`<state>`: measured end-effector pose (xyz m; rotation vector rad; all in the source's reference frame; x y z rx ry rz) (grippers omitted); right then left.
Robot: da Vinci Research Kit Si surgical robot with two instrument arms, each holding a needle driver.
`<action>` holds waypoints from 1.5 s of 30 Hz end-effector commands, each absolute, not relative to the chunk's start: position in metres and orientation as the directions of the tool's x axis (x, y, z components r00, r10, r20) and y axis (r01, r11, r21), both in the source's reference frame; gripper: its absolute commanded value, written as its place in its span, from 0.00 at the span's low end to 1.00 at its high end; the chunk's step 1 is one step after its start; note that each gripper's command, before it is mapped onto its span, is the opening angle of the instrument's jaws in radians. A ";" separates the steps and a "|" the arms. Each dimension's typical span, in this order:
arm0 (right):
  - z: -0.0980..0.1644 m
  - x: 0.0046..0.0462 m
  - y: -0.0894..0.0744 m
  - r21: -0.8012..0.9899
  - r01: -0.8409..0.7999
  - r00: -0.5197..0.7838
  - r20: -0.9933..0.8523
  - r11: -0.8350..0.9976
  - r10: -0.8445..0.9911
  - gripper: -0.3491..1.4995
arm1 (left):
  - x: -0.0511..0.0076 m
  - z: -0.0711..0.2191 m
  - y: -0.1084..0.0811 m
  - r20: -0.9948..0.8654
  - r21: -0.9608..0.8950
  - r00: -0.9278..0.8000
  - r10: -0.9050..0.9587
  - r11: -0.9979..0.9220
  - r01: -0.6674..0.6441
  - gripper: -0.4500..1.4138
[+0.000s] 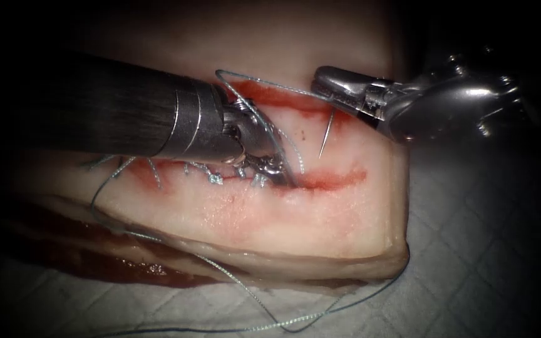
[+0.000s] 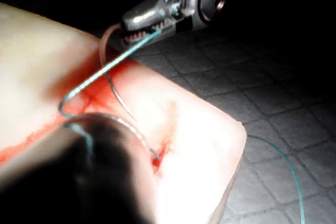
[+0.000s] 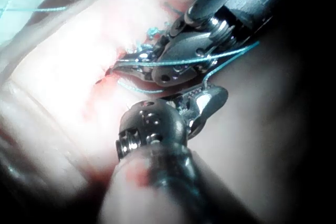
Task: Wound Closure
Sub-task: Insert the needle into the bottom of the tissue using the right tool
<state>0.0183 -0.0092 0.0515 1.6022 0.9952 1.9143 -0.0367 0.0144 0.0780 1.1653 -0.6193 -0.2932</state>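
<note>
The tissue [image 1: 295,219] is seen in the endoscope view with the cut [image 1: 320,181] running across it, and red fluid [image 1: 270,94] is spread along the cut and above it. Knotted stitches [image 1: 220,175] are laid along the left part of the cut.

The left arm's tool [image 1: 277,169] is brought down onto the cut just right of the last stitch. Its jaws are pressed at the tissue edge; whether they are clenched or released cannot be told. In the right wrist view the same tool [image 3: 136,66] is seen with its tips at the cut, and thread [image 3: 220,56] is draped across its wrist.

The right arm's tool [image 1: 330,84] is held above the cut, over the right end. Its jaws are clenched on the curved needle [image 1: 325,134] near its blunt end. The needle is hung downward from the jaws, with its point stopped just above the cut and clear of the tissue.

The thread [image 1: 252,78] is run from the right tool's jaws leftward in an arc, then down past the left tool to the cut. A long slack length is trailed below the tissue onto the quilted pad [image 1: 471,250].
</note>
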 end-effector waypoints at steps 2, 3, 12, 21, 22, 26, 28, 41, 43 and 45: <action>0.052 0.0193 -0.009 0.737 0.123 -0.220 0.673 -0.664 0.706 0.00 | -0.0372 0.078 0.015 0.302 0.918 0.798 -0.521 0.383 -0.098 0.00; 0.052 0.0194 -0.009 0.721 0.127 -0.218 0.690 -0.681 0.690 0.00 | -0.0372 0.078 0.015 0.302 0.918 0.798 -0.521 0.383 -0.098 0.00; 0.052 0.0195 -0.010 0.603 0.140 -0.198 0.794 -0.785 0.575 0.00 | -0.0372 0.078 0.015 0.298 0.920 0.800 -0.520 0.380 -0.096 0.00; 0.053 0.0204 -0.010 0.607 0.124 -0.205 0.790 -0.785 0.578 0.00 | -0.0372 0.078 0.015 0.289 0.923 0.801 -0.525 0.375 -0.087 0.00; 0.053 0.0206 -0.010 0.608 0.123 -0.204 0.789 -0.784 0.580 0.00 | -0.0372 0.078 0.015 0.289 0.923 0.801 -0.525 0.375 -0.087 0.00; 0.053 0.0212 -0.010 0.608 0.129 -0.193 0.790 -0.783 0.582 0.00 | -0.0371 0.078 0.015 0.289 0.923 0.801 -0.524 0.375 -0.088 0.00; 0.053 0.0213 -0.010 0.602 0.134 -0.192 0.795 -0.787 0.575 0.00 | -0.0371 0.078 0.015 0.290 0.923 0.801 -0.523 0.375 -0.089 0.00; 0.053 0.0211 -0.010 0.627 0.132 -0.188 0.776 -0.767 0.602 0.00 | -0.0372 0.078 0.015 0.291 0.923 0.803 -0.520 0.374 -0.093 0.00; 0.053 0.0211 -0.010 0.629 0.126 -0.190 0.774 -0.767 0.604 0.00 | -0.0372 0.078 0.015 0.292 0.922 0.802 -0.521 0.375 -0.092 0.00; 0.053 0.0211 -0.010 0.636 0.120 -0.194 0.768 -0.763 0.610 0.00 | -0.0371 0.078 0.015 0.287 0.924 0.803 -0.523 0.372 -0.088 0.00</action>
